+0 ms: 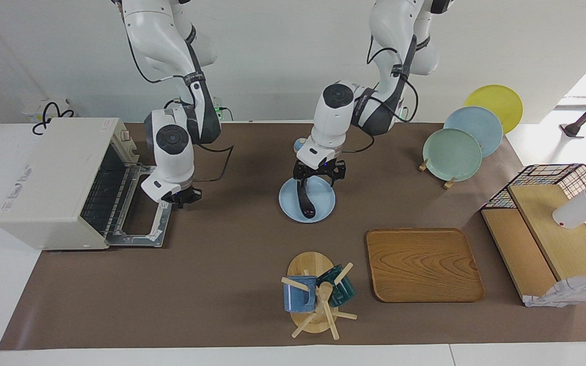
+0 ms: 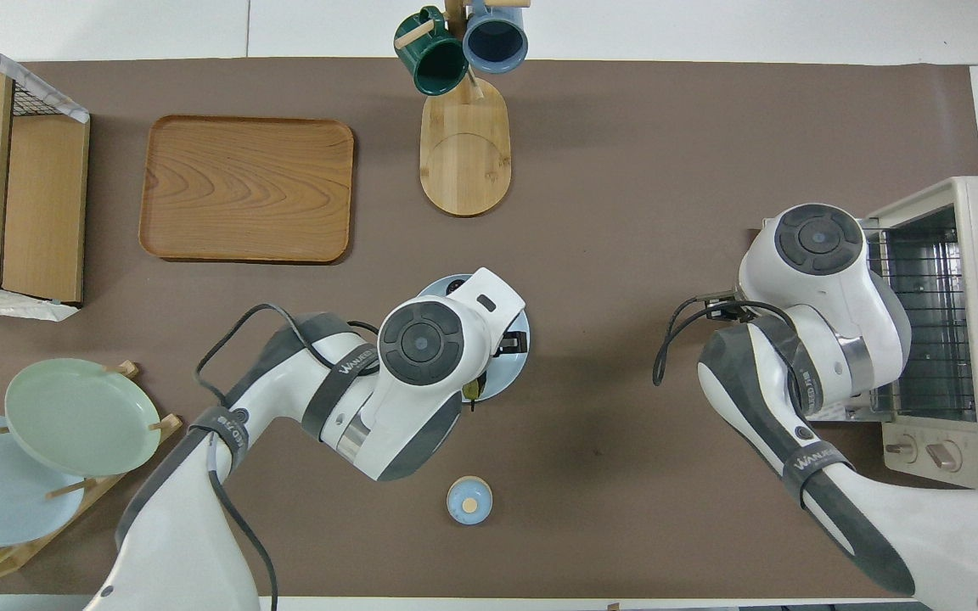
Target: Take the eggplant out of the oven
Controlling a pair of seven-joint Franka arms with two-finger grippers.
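The dark purple eggplant [image 1: 307, 203] lies on a light blue plate [image 1: 326, 202] in the middle of the table, outside the oven [image 1: 54, 175]. The oven's door [image 1: 143, 216] is folded down and its rack is bare. My left gripper [image 1: 319, 176] is open and low over the eggplant's middle, a finger on each side; I cannot tell whether it touches. In the overhead view the left arm covers most of the eggplant [image 2: 470, 389] and plate [image 2: 510, 372]. My right gripper [image 1: 180, 197] is shut and hangs over the oven door's edge with nothing in it.
A small blue lid [image 2: 469, 500] sits nearer to the robots than the plate. A wooden tray [image 1: 423, 264] and a mug rack [image 1: 316, 300] lie farther out. A plate rack [image 1: 453, 152] and a wire basket with boards [image 1: 552, 223] stand at the left arm's end.
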